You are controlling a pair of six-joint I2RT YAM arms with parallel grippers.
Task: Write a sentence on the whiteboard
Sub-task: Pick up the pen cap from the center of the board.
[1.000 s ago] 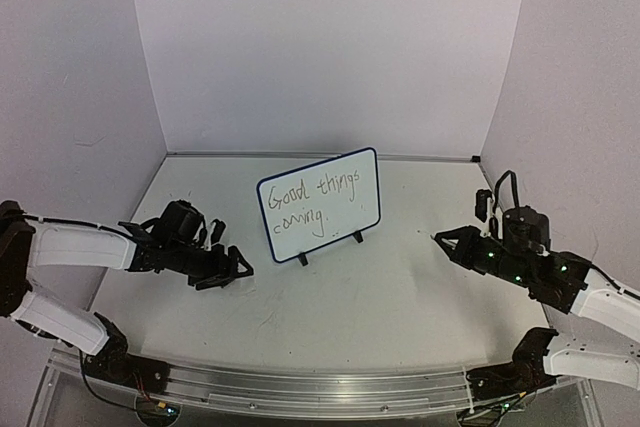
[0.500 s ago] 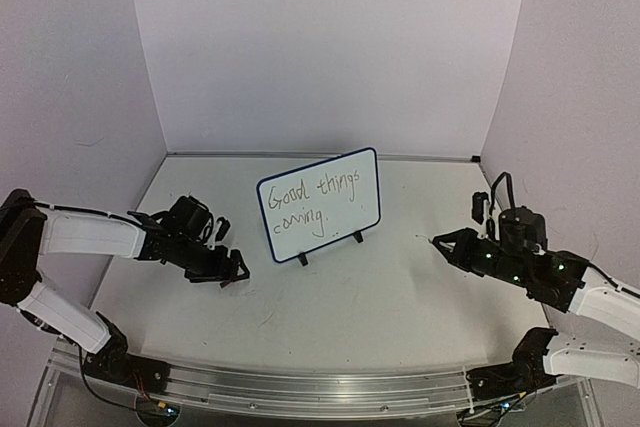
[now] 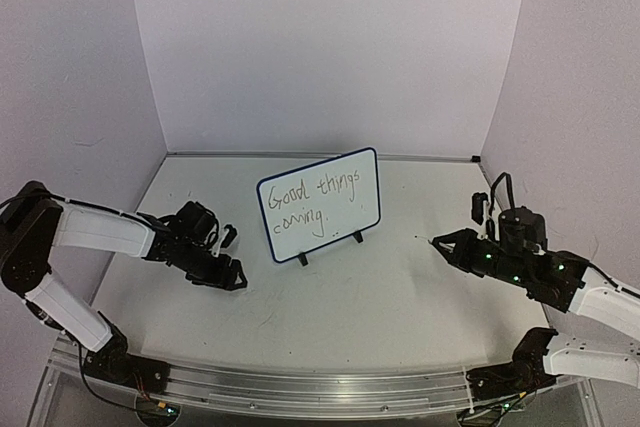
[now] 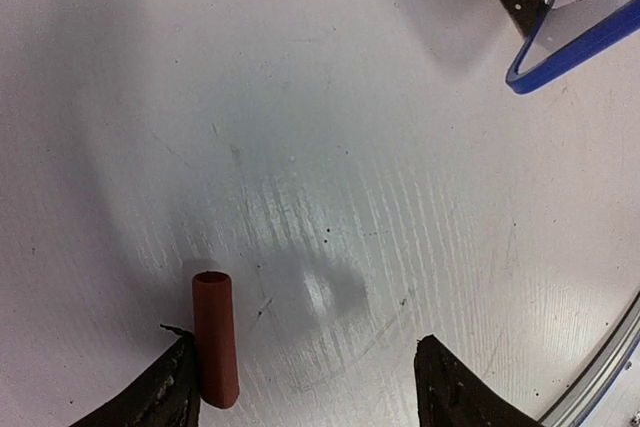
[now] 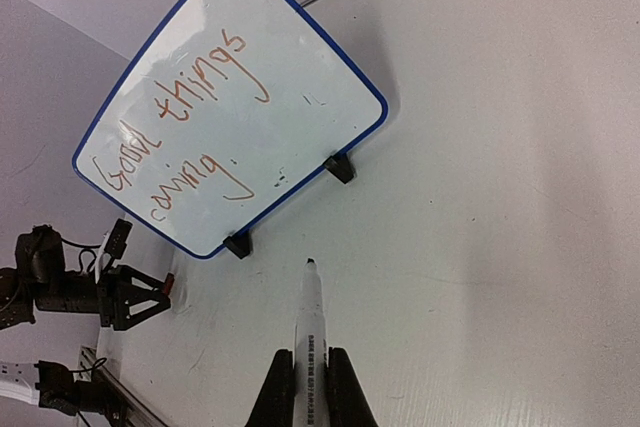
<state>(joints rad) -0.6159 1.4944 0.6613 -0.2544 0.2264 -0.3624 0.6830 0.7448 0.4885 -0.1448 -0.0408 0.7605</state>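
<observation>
While weighing the last second's changes, look first to the left gripper (image 4: 305, 352): drawn back a little toward its own side of the counter (image 3: 390, 292), jaws eased in slightly yet plainly apart, clamping nothing. Note the reddish cap (image 4: 215, 337) lying flat on the counter against the inner face of one finger, loose rather than held. Find the right gripper (image 5: 309, 357) almost unmoved, closed on the marker (image 5: 310, 322), bare tip aimed toward the whiteboard (image 3: 350, 219) but well apart from it. See the whiteboard standing tilted back at mid-counter, between the two arms, unshifted, with the sentence (image 3: 312, 202) "Good things coming." laid out across two lines, full stop included. Read this as writing most likely finished, with neither gripper near the board. Judge the remaining work, if any, as capping the marker, which calls for closing the open left gripper on the cap first. Watch for the cap rolling away if nudged by that finger instead of being caught squarely.
</observation>
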